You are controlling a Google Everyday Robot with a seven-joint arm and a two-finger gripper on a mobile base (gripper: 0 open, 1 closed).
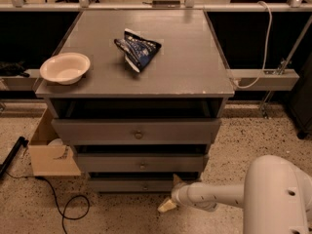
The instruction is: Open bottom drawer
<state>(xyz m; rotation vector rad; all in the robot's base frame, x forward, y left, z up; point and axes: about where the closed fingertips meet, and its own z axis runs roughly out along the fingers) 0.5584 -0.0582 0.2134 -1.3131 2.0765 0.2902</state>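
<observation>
Robot test area in a lab or workshop. A plain grey cabinet [195, 77] stands alone on a speckled hard floor [253, 135], backed by bare metal rails [263, 79] with a white cable [265, 43] looped over them. A loose black cable [59, 207] and an open cardboard box [51, 160] lie on the floor. A bowl [65, 67] and a snack bag [138, 50] serve as props. The robot's gripper [167, 206] hangs low just beside the bottom drawer [126, 185].
</observation>
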